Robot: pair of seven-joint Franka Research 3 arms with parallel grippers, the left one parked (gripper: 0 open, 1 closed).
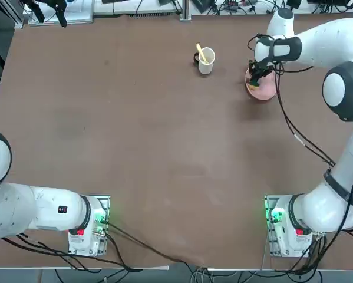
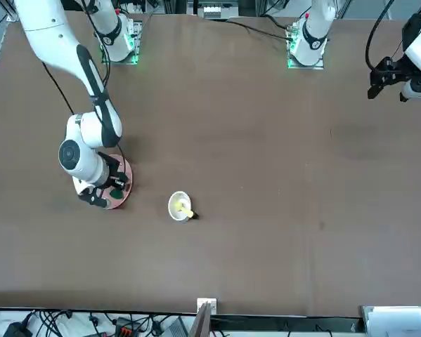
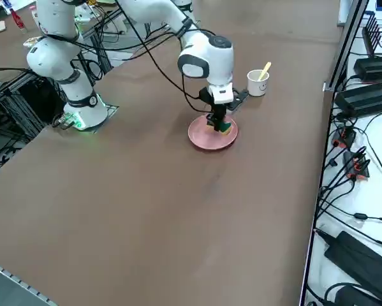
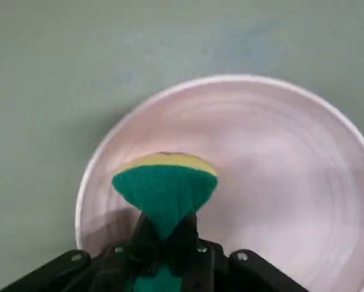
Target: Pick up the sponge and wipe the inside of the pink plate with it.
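The pink plate (image 4: 273,170) lies on the brown table at the far right, beside the white mug. My right gripper (image 4: 167,234) is shut on the sponge (image 4: 164,185), squeezing its green body so the yellow layer bulges at the far end. The sponge sits inside the plate, near its rim. In the side view the gripper (image 3: 217,122) points straight down over the plate (image 3: 203,138), with the sponge (image 3: 224,128) at its tips. From overhead the gripper (image 1: 257,77) hides much of the plate (image 1: 264,91). In the front view the gripper (image 2: 112,186) stands over the plate (image 2: 124,188).
A white mug (image 1: 206,61) with a yellow utensil stands to the left of the plate, a short way off. Black cables (image 1: 300,132) hang from the right arm over the table. Cables and equipment (image 3: 359,166) line the table's right edge.
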